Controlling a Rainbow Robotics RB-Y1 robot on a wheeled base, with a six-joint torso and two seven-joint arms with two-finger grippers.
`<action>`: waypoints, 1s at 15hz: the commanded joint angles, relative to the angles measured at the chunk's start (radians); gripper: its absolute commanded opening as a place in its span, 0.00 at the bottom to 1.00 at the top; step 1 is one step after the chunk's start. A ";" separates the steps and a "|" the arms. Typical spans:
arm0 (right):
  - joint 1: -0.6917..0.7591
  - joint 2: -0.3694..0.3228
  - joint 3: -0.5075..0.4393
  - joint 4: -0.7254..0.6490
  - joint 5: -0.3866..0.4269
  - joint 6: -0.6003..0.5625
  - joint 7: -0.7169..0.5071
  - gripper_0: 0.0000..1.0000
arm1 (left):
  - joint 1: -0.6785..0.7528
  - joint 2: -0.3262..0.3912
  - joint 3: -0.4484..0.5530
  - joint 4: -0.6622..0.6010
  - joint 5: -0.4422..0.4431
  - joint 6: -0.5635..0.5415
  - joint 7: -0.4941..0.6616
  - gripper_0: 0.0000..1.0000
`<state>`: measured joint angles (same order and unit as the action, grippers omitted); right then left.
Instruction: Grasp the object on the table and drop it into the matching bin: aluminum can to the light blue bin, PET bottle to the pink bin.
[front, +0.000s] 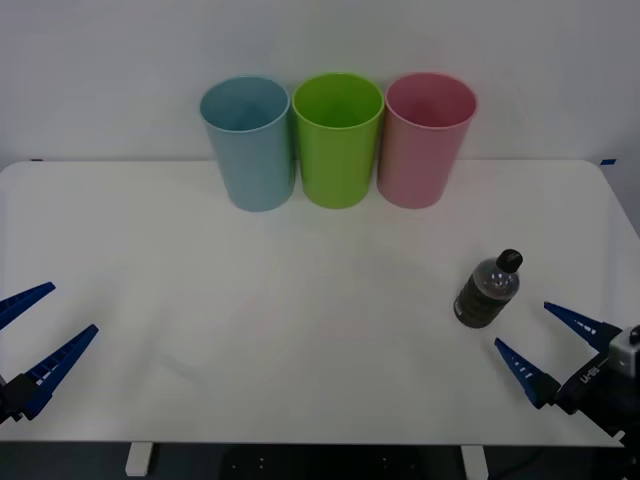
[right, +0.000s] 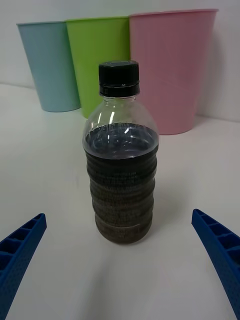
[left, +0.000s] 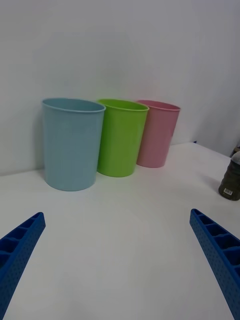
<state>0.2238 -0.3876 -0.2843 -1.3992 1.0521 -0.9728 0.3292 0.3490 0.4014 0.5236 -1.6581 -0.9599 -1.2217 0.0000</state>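
Note:
The PET bottle (front: 488, 290) (right: 120, 155) (left: 231, 179), clear with dark brown contents and a black cap, stands upright on the white table (front: 300, 330) at the right. My right gripper (front: 548, 343) (right: 120, 265) is open just in front of it, fingers apart on either side of its line, not touching it. The pink bin (front: 428, 139) (right: 172, 70) (left: 157, 133) stands at the back, rightmost in a row. The light blue bin (front: 249, 142) (right: 50, 65) (left: 71, 143) is leftmost. My left gripper (front: 40, 330) (left: 117, 260) is open near the table's front left edge.
A lime green bin (front: 338, 138) (right: 97, 62) (left: 121, 136) stands between the blue and pink ones, all three touching or nearly so. A pale wall rises behind them. The table's front edge runs close to both grippers.

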 joint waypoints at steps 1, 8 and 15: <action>-0.027 0.029 0.004 0.006 0.040 0.037 0.008 1.00 | 0.000 0.000 0.000 0.000 0.000 0.000 0.000 1.00; -0.089 0.091 0.014 0.005 0.121 0.109 0.005 1.00 | 0.000 0.000 0.000 0.000 0.000 0.000 0.000 1.00; -0.127 0.093 0.100 0.006 0.121 0.230 0.008 1.00 | 0.000 0.000 0.000 0.000 0.000 0.000 0.000 1.00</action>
<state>0.0993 -0.2932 -0.1945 -1.3930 1.1735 -0.7605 0.3364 0.3490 0.4014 0.5236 -1.6581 -0.9599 -1.2217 0.0000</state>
